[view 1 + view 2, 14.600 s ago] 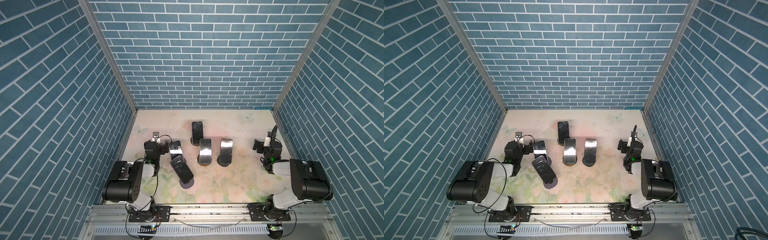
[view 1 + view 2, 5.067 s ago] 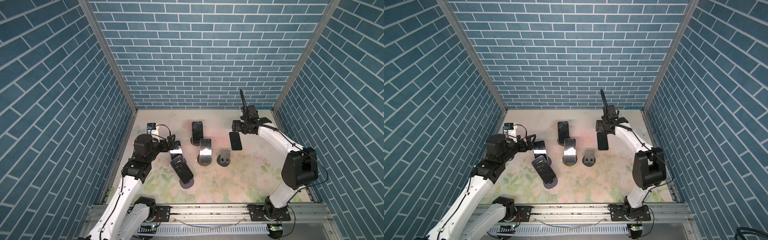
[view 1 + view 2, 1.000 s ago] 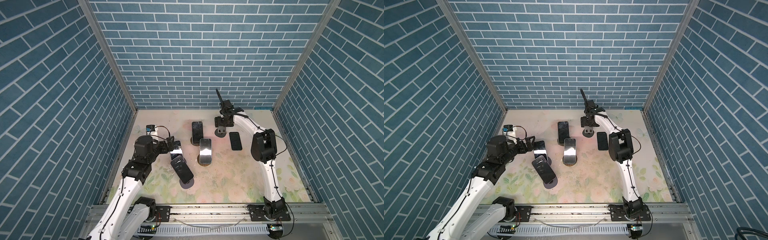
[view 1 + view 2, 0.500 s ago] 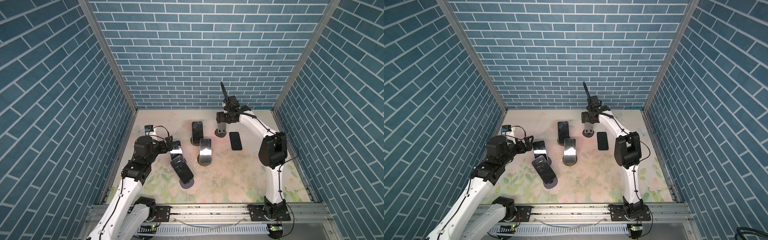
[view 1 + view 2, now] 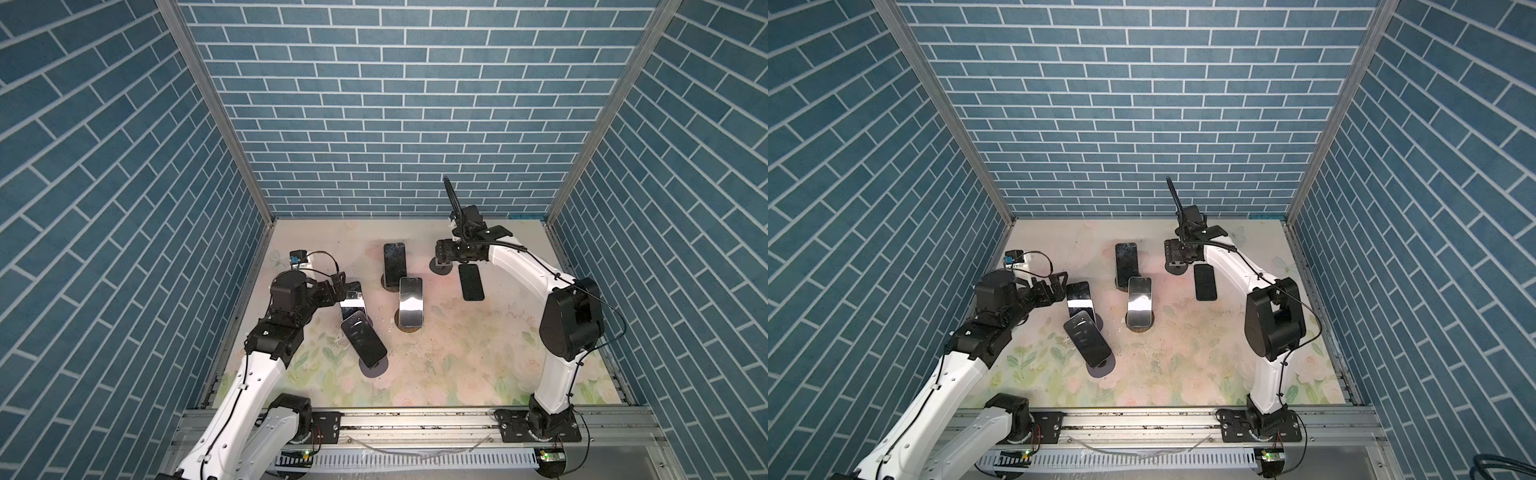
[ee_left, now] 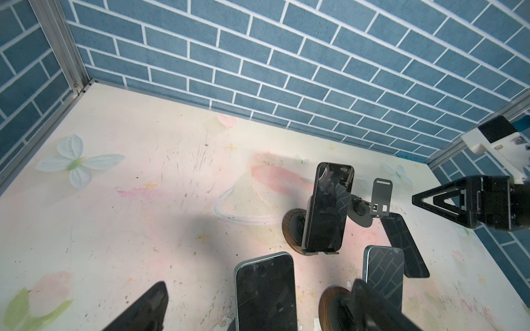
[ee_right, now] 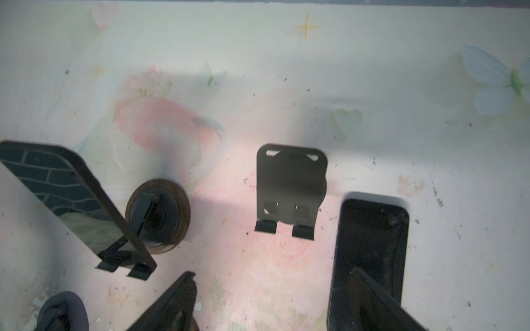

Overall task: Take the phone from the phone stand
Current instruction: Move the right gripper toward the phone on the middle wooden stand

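Observation:
Several dark phones lean on stands. The leftmost phone (image 5: 352, 296) (image 6: 265, 292) stands below and beyond the fingers of my left gripper (image 5: 338, 283) (image 6: 258, 306), which is open. Another phone (image 5: 471, 281) (image 7: 372, 252) lies flat on the mat. Beside it is an empty grey phone stand (image 5: 441, 266) (image 7: 289, 186). My right gripper (image 5: 446, 251) (image 7: 275, 301) hovers open over that stand, holding nothing.
A phone (image 5: 394, 262) on a wooden-base stand is at the back middle. A second phone (image 5: 410, 300) stands in front of it, and a third (image 5: 363, 336) tilts on a grey round base (image 5: 374, 365). Brick walls close three sides.
The right arm's elbow has swung right and toward the front while its gripper stays over the empty stand. The left gripper has hardly moved.

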Motion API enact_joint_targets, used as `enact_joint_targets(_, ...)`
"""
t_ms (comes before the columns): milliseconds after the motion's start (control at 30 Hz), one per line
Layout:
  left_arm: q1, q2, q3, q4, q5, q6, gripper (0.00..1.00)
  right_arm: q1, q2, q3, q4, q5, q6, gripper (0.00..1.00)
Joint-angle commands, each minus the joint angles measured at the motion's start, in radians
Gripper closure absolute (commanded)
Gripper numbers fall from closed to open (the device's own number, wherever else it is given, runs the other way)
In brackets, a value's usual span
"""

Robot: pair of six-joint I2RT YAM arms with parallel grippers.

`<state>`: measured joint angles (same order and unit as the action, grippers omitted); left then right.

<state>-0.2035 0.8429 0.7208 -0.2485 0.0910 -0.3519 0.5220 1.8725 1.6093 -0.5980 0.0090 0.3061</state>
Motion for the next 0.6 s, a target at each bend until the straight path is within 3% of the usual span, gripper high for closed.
enact_joint_targets(0,-0.004,0.016,0.043,-0.032,0.062,0.006,0.0,0.05,-0.068,-0.049,0.01,0.047,0.0,0.15)
enact_joint_targets(167,-0.008,0.03,0.064,-0.024,0.138,0.003,0.0,0.109,-0.113,-0.085,0.033,0.078,0.03,0.14)
enact_joint_targets(567,-0.057,0.02,0.09,-0.066,0.125,-0.011,0.0,0.198,-0.131,-0.112,0.043,0.089,0.105,0.05)
